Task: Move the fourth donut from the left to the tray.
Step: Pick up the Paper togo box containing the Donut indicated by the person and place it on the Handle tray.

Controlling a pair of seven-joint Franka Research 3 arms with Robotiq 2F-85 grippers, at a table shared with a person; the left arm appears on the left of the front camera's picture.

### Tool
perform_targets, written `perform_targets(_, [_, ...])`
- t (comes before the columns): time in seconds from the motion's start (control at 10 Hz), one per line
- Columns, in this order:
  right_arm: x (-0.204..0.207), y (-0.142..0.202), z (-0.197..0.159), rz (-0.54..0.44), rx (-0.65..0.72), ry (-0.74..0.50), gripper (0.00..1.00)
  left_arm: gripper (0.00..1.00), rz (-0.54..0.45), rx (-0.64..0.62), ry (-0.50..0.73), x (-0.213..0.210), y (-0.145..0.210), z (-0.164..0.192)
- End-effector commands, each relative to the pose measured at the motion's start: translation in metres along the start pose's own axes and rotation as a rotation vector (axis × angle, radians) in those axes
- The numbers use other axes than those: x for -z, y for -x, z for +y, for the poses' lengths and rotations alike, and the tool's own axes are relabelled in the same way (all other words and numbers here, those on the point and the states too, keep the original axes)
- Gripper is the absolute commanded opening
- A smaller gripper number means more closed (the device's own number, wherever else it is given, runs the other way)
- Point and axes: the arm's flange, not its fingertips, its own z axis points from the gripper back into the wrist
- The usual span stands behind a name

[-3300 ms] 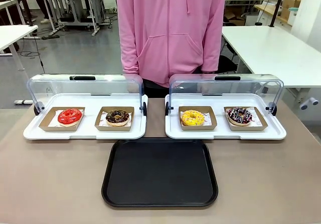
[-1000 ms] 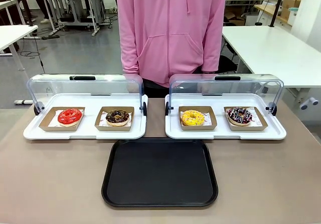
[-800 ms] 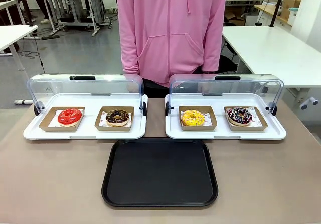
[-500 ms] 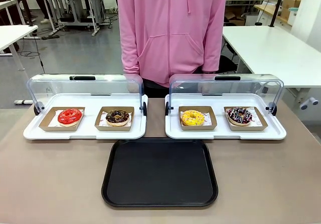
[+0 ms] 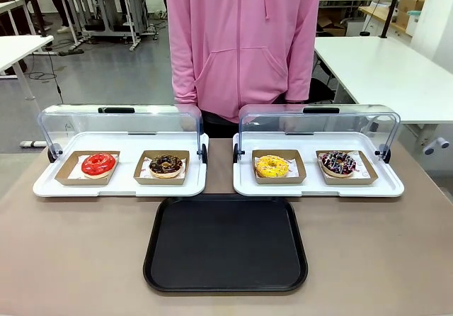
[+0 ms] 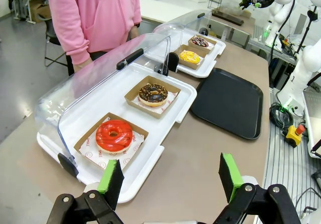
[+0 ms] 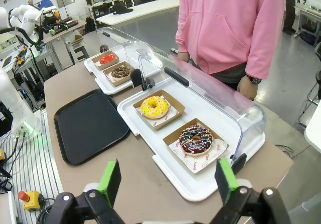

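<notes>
The right hand (image 7: 168, 184) rises from the bottom edge of its wrist view. Its two green-padded fingers (image 7: 110, 181) are spread wide with nothing between them. It hangs over bare tabletop (image 7: 145, 179), apart from everything.

Just beyond it, in the lower middle of that frame, lies the fourth donut (image 7: 195, 139), dark chocolate glaze with pink, white and coloured sprinkles. It sits in its small brown cardboard tray (image 7: 171, 139) at the near end of a white tray (image 7: 200, 189), whose clear domed lid (image 7: 220, 98) stands raised behind it. Farther up the same white tray is the yellow donut (image 7: 154, 106) in a cardboard tray of its own. At the left of the frame the black tray (image 7: 90, 126) lies flat on the tabletop with nothing on it, just beside the white tray's edge.

The left hand (image 6: 170, 179) comes up from the bottom of its own wrist view, likewise spread and empty above the tabletop. Beyond it, a second white tray (image 6: 158, 138) carries a red donut (image 6: 114, 135) and, farther up, a chocolate donut with pale crumbs (image 6: 153, 93).

In the front view the four donuts run in a row across the middle of the frame, with the fourth donut at the far right. The black tray lies at bottom centre, in front of the gap between the two white trays. A person in a pink hoodie (image 5: 241, 47) stands at upper centre behind them.
</notes>
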Motion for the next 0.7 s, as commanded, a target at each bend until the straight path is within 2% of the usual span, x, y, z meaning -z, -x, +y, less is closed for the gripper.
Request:
perform_targets(0.0, [-0.0004, -0.0026, -0.0029, -0.025, -0.027, -0.001, 1.0, 1.0, -0.02, 0.022, 0.006, -0.0017, -0.0004, 0.001])
perform_targets(0.6, [-0.0004, -0.0026, -0.0029, -0.025, -0.027, -0.001, 1.0, 1.0, -0.02, 0.022, 0.006, -0.0017, -0.0004, 0.001])
